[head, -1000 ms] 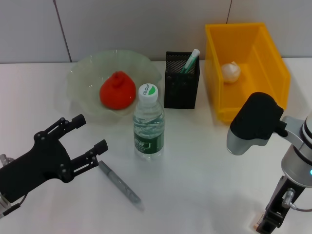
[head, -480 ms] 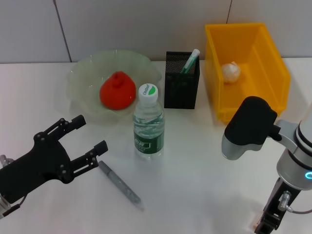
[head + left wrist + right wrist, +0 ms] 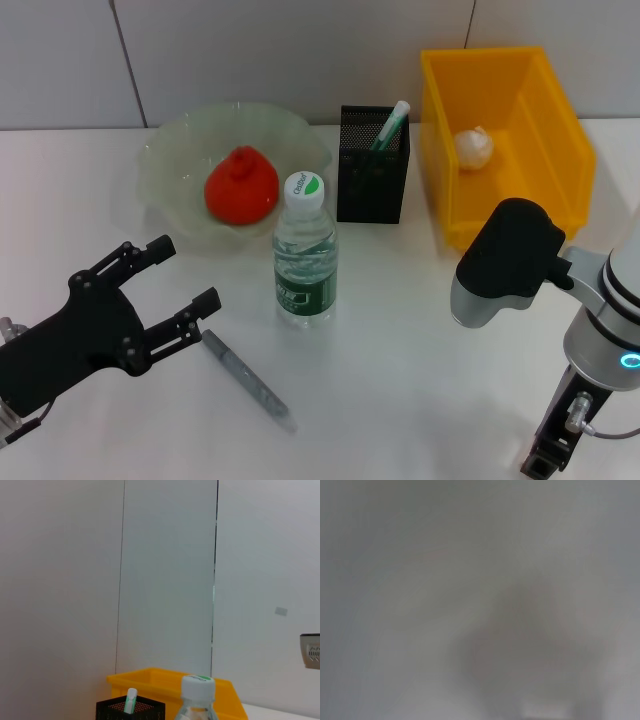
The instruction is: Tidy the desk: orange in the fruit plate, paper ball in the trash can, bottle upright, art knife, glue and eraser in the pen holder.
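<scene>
Orange first: from the head camera I see the red-orange round fruit with the puckered top [image 3: 241,184] already lying in the wide pale-green glass bowl with the wavy rim [image 3: 160,170]. The small white crumpled paper ball [image 3: 474,146] sits inside the bright yellow rectangular plastic bin [image 3: 560,120], and the small clear water bottle with the dark green label [image 3: 304,250] stands upright between the bowl and the black square mesh cup [image 3: 373,178]. A white-and-green stick, which I take for the glue [image 3: 389,124], leans out of that cup. So I judge four steps finished. A slim grey pen-shaped tool, likely the art knife [image 3: 245,373], lies flat on the white desk [image 3: 400,380], just beside my left gripper [image 3: 175,287], whose black fingers are spread wide and empty. I cannot find the eraser anywhere. My right arm hangs low near the desk's front edge, and the right gripper [image 3: 548,460] is mostly cut off, so I cannot tell its state.

Left wrist camera: only the bottle cap, the cup's rim with the stick, and the yellow bin against a pale wall.

Right wrist camera: a grey blur, nothing usable.

I reckon the object at my right gripper is next, then the knife.
</scene>
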Controlling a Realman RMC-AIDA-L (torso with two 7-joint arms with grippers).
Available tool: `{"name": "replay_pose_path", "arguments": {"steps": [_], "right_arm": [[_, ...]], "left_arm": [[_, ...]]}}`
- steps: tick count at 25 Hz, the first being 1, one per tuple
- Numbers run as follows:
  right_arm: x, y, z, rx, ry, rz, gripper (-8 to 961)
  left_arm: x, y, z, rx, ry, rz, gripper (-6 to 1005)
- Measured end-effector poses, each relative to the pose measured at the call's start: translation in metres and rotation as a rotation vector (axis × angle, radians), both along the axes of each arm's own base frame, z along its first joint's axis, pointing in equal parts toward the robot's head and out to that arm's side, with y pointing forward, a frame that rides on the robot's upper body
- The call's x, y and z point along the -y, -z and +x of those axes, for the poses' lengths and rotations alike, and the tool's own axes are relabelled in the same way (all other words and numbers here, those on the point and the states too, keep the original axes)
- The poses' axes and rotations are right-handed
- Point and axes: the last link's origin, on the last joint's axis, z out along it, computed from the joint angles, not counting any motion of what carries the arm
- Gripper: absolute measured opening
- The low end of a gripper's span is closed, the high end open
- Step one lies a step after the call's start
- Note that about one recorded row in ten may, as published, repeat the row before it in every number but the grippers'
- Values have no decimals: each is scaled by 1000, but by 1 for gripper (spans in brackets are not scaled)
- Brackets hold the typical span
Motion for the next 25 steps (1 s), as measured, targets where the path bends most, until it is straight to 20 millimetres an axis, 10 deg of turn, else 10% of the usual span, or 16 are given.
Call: {"name": "replay_pose_path", "arguments": {"steps": [25], "right_arm": [[-28,-28,-37,-93,-161,222,410]], "left_arm": [[2,0,-1,2,1,0,826]]}}
